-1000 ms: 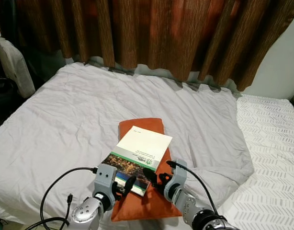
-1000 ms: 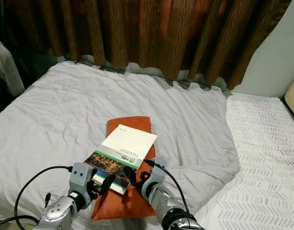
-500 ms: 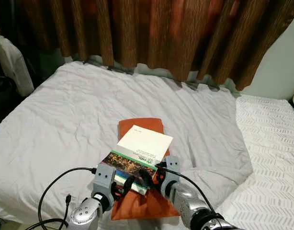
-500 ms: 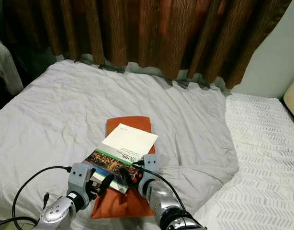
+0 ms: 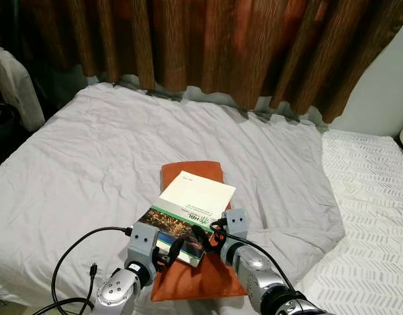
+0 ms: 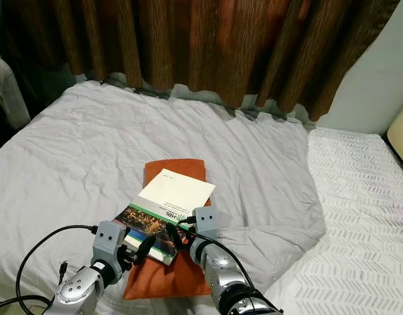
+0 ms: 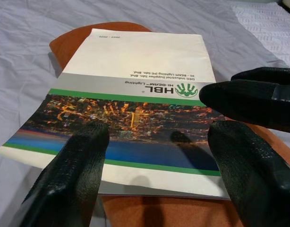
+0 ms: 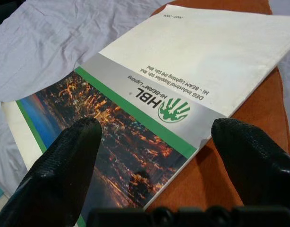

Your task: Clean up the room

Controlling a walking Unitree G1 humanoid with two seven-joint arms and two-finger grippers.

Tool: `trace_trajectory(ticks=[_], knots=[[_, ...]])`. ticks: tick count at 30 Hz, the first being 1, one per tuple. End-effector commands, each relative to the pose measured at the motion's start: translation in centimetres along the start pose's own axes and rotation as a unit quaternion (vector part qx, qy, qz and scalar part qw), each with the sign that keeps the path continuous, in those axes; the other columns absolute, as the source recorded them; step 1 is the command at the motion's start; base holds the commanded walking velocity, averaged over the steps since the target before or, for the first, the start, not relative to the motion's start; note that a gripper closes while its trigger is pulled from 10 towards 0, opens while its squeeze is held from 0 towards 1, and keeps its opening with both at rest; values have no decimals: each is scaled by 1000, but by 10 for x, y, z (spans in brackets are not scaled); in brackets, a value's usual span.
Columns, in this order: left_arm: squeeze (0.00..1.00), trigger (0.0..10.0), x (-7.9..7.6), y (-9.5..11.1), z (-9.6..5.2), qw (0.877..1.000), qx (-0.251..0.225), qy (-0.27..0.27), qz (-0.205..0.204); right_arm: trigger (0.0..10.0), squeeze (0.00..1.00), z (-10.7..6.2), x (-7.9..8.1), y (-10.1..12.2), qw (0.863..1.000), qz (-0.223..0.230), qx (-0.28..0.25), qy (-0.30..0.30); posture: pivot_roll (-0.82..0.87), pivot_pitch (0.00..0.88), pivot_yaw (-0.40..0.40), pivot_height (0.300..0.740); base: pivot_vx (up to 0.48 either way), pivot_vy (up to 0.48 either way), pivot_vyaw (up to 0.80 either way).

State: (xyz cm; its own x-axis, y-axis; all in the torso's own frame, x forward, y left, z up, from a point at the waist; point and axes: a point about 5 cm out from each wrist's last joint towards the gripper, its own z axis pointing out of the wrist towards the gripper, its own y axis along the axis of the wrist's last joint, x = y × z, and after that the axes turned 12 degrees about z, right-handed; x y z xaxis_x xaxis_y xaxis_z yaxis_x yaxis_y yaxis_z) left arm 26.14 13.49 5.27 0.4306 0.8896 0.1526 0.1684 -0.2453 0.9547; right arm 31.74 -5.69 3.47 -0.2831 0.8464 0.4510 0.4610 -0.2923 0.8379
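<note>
Catalogue [image 5: 191, 213]: white top, green stripe, night-city photo, HBL logo.

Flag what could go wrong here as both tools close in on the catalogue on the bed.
1. The HBL catalogue lies flat on a soft orange cushion; the open right tool may pinch cushion fabric instead of the thin edge.
2. The left tool, also open, sits at the near edge; pushing could slide the catalogue off the cushion onto the grey sheet.
3. Both tools work near the catalogue's near end and may collide.
</note>
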Motion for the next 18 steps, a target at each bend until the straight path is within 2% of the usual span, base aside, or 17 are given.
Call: trace_trajectory(ticks=[1, 2, 8, 18], knots=[[0, 10000, -5, -2, 2, 1000, 5, -8, 4, 10000, 0, 2, 15, -15, 999, 38, 20, 14, 151, 131, -138, 740, 0, 0, 0], [0, 10000, -5, -2, 2, 1000, 5, -9, 5, 10000, 0, 2, 18, -20, 997, 62, 36, 14, 151, 131, -138, 740, 0, 0, 0], [0, 10000, -5, -3, -2, 1000, 6, -7, 6, 10000, 0, 2, 17, -25, 994, 102, 50, 11, 169, 142, -142, 740, 0, 0, 0], [0, 10000, -5, -4, -5, 1000, 9, -3, 6, 10000, 0, 4, 30, -29, 990, 116, 65, 38, 182, 151, -147, 740, 0, 0, 0]])
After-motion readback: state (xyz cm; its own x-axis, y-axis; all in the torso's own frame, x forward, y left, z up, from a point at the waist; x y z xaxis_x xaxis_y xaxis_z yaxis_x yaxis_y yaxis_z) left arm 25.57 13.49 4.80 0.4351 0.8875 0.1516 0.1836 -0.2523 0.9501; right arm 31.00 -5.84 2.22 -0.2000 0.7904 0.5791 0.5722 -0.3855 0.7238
